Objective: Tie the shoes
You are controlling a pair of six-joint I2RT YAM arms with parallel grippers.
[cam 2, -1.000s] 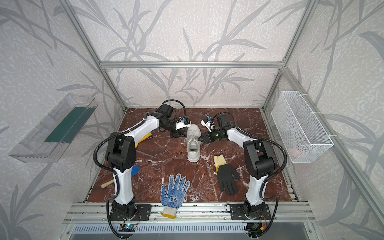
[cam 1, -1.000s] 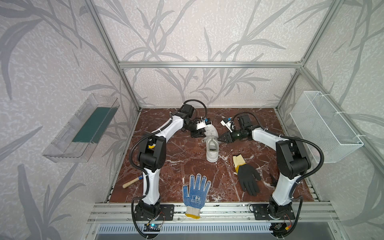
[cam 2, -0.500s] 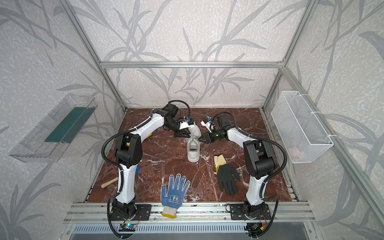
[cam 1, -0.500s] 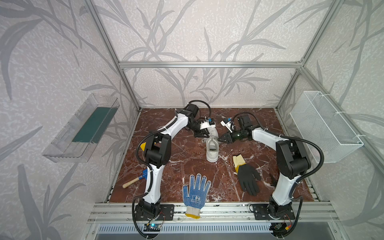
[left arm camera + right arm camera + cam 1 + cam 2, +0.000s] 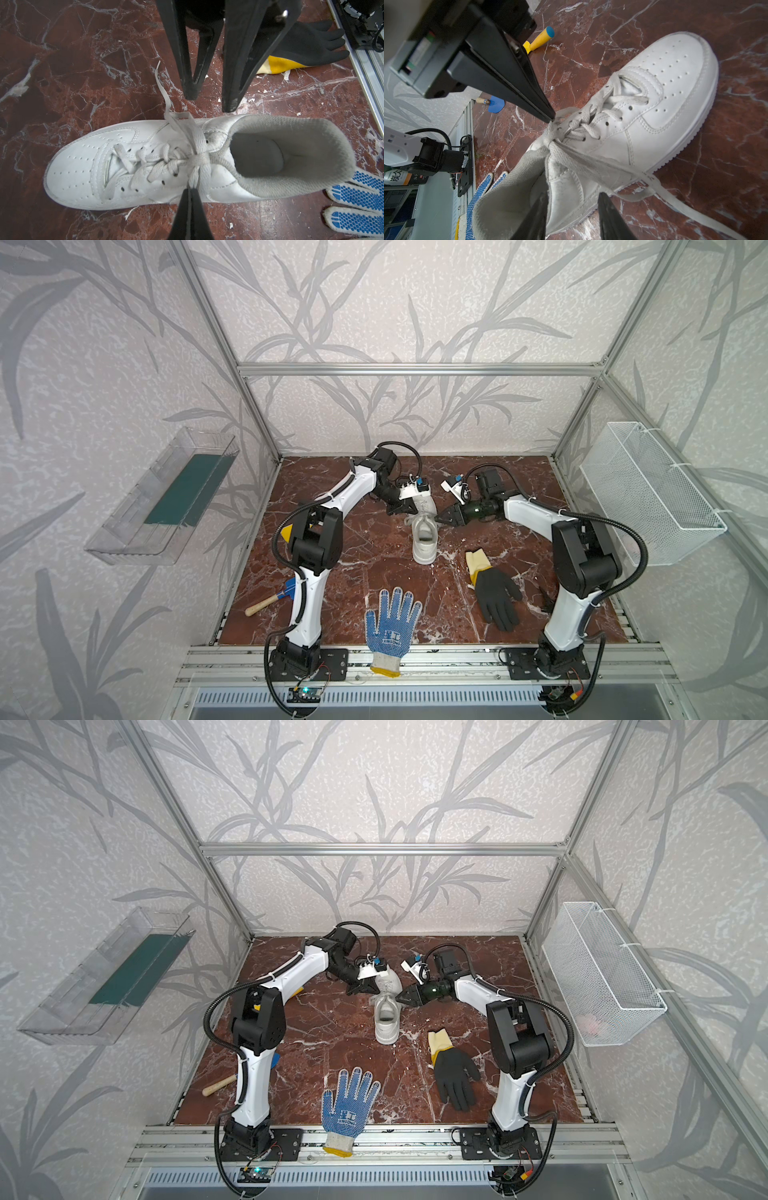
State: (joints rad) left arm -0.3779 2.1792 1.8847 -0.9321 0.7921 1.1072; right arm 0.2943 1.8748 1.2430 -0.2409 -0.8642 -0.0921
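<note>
left gripper [image 5: 189,190] clamps a lace [image 5: 194,176] on the white sneaker [image 5: 83,166], at its left side. right gripper [image 5: 209,101] hovers just right of it, jaws apart

The left arm [image 5: 309,597] and the right arm [image 5: 569,614] are each built from smooth white shells between bulky black joint housings, with a black ribbed cable hose [image 5: 209,1023] looping beside them down to a flat black base plate [image 5: 337,662] at the near edge. Nearer than the left base plate lies a small circuit board with a green light [image 5: 305,693]. The left gripper [image 5: 190,190] and the right gripper [image 5: 572,196] have long black fingers [image 5: 239,62] that taper to thin tips, and a white camera bracket [image 5: 411,491] with a blue plug sits behind each.
</note>
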